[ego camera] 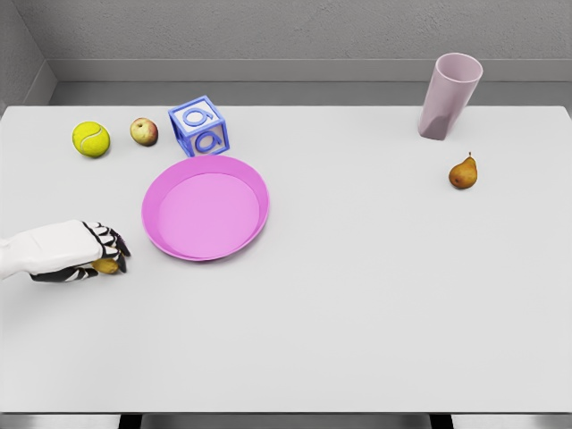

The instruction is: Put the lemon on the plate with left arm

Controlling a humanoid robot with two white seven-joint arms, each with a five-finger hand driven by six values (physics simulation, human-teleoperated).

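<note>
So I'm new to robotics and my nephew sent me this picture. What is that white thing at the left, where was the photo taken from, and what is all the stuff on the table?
This is a simulator's render, seen from a camera on a humanoid robot's head, looking down at a white table. The white thing is its left hand, fingers curled over a small yellow lemon, which sits close to the table. The right arm is out of view. Beside the hand lies a pink plate. Behind it stand a blue letter block, an apple and a tennis ball. At the right are a pink cup and a pear.
</note>
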